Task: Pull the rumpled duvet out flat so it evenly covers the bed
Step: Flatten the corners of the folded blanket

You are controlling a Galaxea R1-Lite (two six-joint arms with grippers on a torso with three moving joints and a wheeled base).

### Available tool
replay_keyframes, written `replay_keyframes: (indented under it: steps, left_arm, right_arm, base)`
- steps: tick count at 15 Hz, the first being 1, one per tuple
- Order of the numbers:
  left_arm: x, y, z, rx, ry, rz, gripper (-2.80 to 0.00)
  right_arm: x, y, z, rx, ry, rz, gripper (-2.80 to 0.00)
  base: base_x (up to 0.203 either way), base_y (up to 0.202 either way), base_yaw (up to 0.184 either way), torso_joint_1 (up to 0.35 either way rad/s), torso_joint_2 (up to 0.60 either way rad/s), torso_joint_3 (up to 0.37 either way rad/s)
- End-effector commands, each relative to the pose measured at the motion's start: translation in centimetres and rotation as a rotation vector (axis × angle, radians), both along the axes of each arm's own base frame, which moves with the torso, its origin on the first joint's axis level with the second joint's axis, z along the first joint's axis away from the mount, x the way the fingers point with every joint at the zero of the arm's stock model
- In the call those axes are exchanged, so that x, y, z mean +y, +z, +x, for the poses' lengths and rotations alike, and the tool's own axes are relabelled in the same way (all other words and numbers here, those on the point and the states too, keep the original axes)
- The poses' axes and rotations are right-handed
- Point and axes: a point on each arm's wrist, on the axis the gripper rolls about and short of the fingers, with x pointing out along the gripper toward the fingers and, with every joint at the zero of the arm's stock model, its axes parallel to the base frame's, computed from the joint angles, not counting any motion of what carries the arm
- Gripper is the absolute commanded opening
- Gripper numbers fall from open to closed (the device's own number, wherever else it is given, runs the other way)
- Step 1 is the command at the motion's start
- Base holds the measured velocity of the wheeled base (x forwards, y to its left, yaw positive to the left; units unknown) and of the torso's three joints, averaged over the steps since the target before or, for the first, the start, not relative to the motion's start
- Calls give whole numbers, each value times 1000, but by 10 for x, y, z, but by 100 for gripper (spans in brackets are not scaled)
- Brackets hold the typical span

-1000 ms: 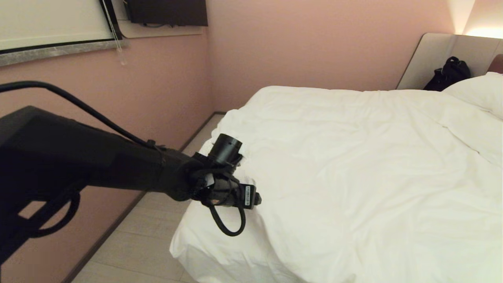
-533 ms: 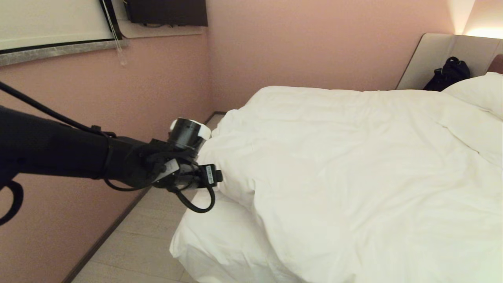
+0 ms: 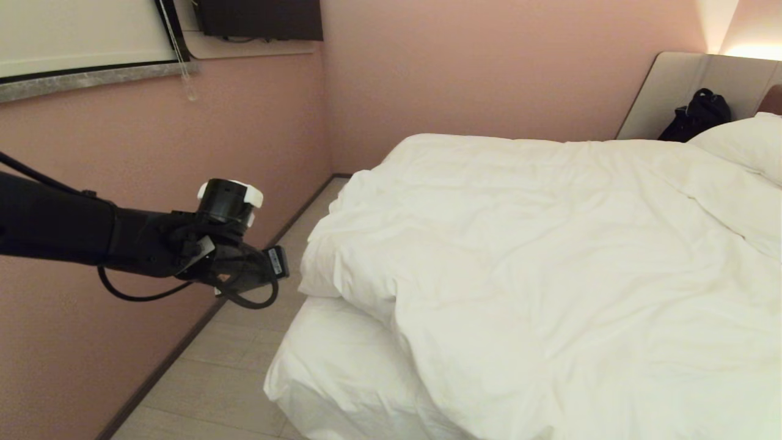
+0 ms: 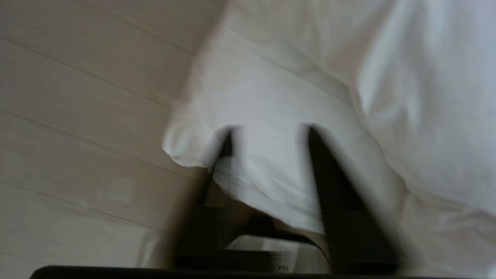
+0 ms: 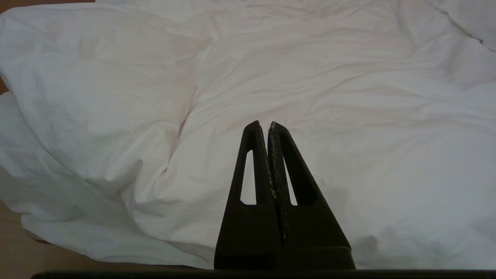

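Observation:
The white duvet lies wrinkled across the bed. Its left edge bulges out over the side, and the sheeted foot corner of the mattress lies bare below it. My left arm reaches over the floor strip, a little to the left of that edge and apart from it. In the blurred left wrist view the left gripper has its jaws apart with nothing between them, and the white bed corner lies beyond. My right gripper hangs shut and empty above the duvet.
A pink wall runs close along the bed's left side, leaving a narrow strip of pale floor. A window sill juts out above my left arm. A pillow and a black bag sit by the headboard.
My left arm swung left from the bed's foot corner, dragging the duvet's edge with it, then let go. It now hangs over the floor. The right gripper has not moved.

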Motion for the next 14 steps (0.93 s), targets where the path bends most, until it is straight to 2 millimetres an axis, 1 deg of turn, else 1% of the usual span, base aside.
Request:
replay_keyframes:
  steps: [1, 2, 5, 8, 10, 12, 14]
  left_arm:
    - [0, -10, 2, 28, -24, -26, -280]
    - [0, -13, 4, 5, -42, -36, -280]
    - [4, -36, 2, -81, -135, 43, -280]
    - [7, -62, 6, -241, -251, 140, -280]
    - [8, -79, 5, -330, -358, 210, -280]
    - [6, -87, 8, -337, -397, 218, -280]
    - [-3, -92, 9, -338, -458, 181, -280]
  right_arm:
    - [0, 0, 0, 0, 0, 0, -280]
    - [0, 0, 0, 0, 0, 0, -280]
    - [0, 0, 0, 1, 0, 0, -280]
    - [0, 0, 0, 0, 0, 0, -280]
    - [0, 0, 0, 0, 0, 0, -280]
    - [0, 0, 0, 1, 0, 0, -280]
    - [0, 0, 0, 0, 0, 0, -280]
  base:
    - [0, 0, 0, 0, 0, 0]
    - [0, 0, 0, 0, 0, 0]
    - [0, 0, 0, 0, 0, 0]
    - [0, 0, 0, 0, 0, 0]
    - [0, 0, 0, 0, 0, 0]
    - [0, 0, 0, 0, 0, 0]
    - [0, 0, 0, 0, 0, 0]
